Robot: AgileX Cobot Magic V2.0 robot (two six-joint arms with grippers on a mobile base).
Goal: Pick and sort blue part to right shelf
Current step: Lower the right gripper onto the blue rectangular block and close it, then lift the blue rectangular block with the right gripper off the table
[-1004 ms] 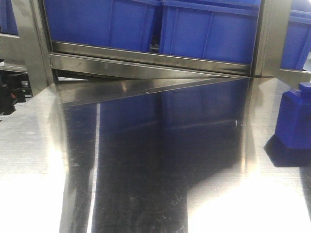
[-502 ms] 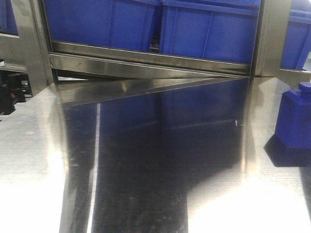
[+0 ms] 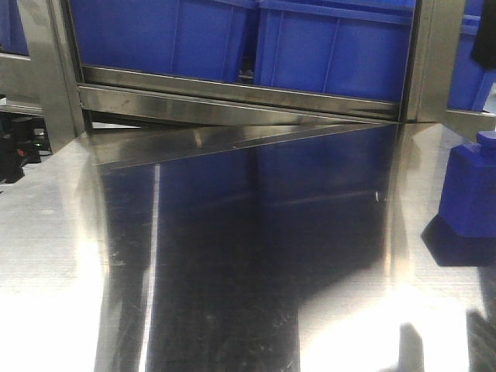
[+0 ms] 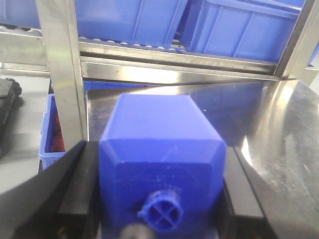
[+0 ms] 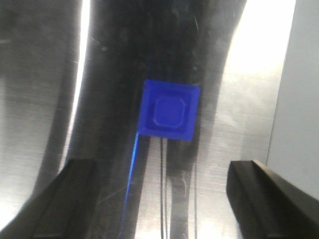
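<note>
Left gripper point(image 4: 159, 199) fingers point(image 4: 75, 196) clamp one blue part point(image 4: 162, 144), raised off the worktop point(image 4: 279, 144); the shelf upright point(image 4: 62, 69) could be struck in transit. Right gripper point(image 5: 172, 196) fingers point(image 5: 75, 191) stand wide above a second blue part point(image 5: 169, 110) on the worktop; polished steel invites skidding.

A polished steel table point(image 3: 46, 256) fills the front view, its top scratched and mirror-bright, with the blue of the bins behind it reflected in the surface. One blue block point(image 3: 469, 190) stands upright on it near the right edge, a dark reflection at its foot. Along the table's far edge runs a steel shelf point(image 3: 232, 97), and blue bins point(image 3: 333, 54) sit side by side on it.
</note>
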